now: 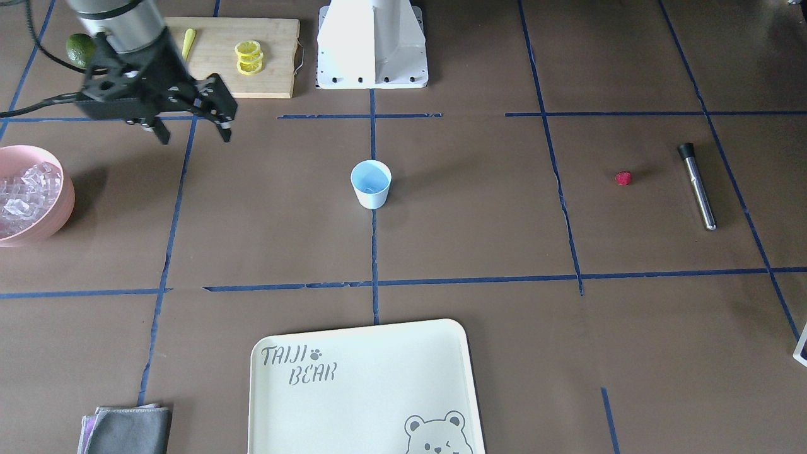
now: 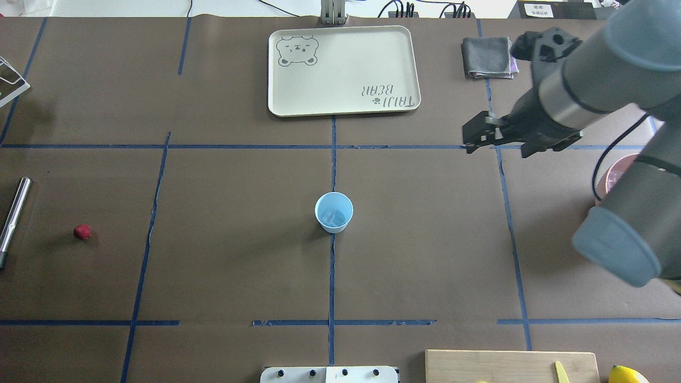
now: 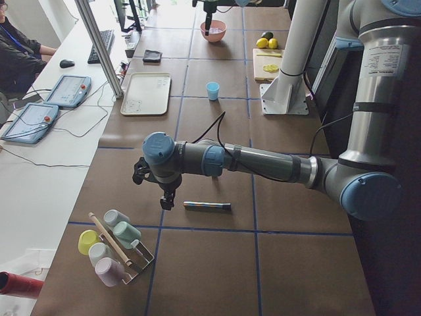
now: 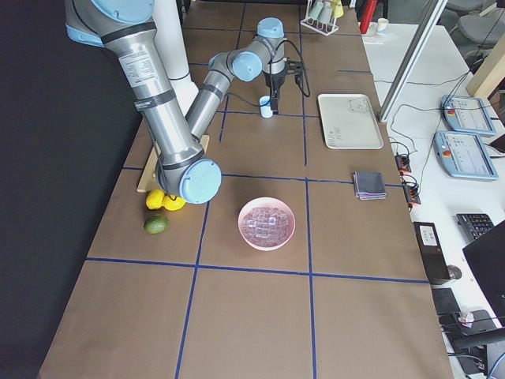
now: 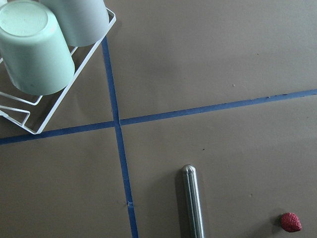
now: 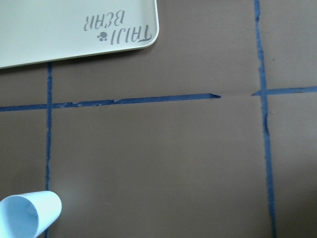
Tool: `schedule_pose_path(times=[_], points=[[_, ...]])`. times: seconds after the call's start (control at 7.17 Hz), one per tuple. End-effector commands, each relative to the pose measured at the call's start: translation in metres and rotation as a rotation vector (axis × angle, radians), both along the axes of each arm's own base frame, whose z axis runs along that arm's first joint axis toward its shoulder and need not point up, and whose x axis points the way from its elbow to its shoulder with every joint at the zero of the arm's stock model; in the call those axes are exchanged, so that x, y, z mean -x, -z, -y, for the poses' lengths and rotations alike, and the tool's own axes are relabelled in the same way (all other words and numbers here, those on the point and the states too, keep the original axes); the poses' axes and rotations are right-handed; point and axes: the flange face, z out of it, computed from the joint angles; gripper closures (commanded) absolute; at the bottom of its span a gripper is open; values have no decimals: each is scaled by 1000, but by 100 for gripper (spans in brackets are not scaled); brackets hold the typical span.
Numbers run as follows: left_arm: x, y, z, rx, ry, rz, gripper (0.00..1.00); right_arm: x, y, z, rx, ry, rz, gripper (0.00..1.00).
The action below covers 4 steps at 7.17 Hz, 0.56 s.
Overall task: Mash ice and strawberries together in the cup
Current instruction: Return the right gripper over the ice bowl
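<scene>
- Since the cup point(image 1: 371, 184) at the table's centre holds ice point(image 2: 334, 215), the strawberry point(image 1: 623, 178) near its left end seems next.
- The left gripper point(image 3: 166, 200), open and empty, should centre over the berry; the right gripper point(image 1: 195, 135) hangs spread and empty.

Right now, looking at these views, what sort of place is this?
Most likely a robotics lab, staged as a drink-making bench. A left arm and a right arm reach over a table gridded with blue tape, and the desk alongside holds control tablets and a keyboard.
</scene>
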Motion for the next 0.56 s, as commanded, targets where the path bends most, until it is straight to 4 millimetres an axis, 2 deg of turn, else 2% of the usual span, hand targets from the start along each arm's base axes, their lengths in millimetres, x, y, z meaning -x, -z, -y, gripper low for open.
schedule_pose_path(times=[0.0,0.14,0.42], points=[[0,1,0,-2,0,0,0,-110,-108,-5,-27,10,26,1],[0,3,0,-5,0,1,0,-124,-156,-2,-27,7,3,1],[0,7,1,-12,1,0,0,-118,-227,19,-19,-8,1,1]])
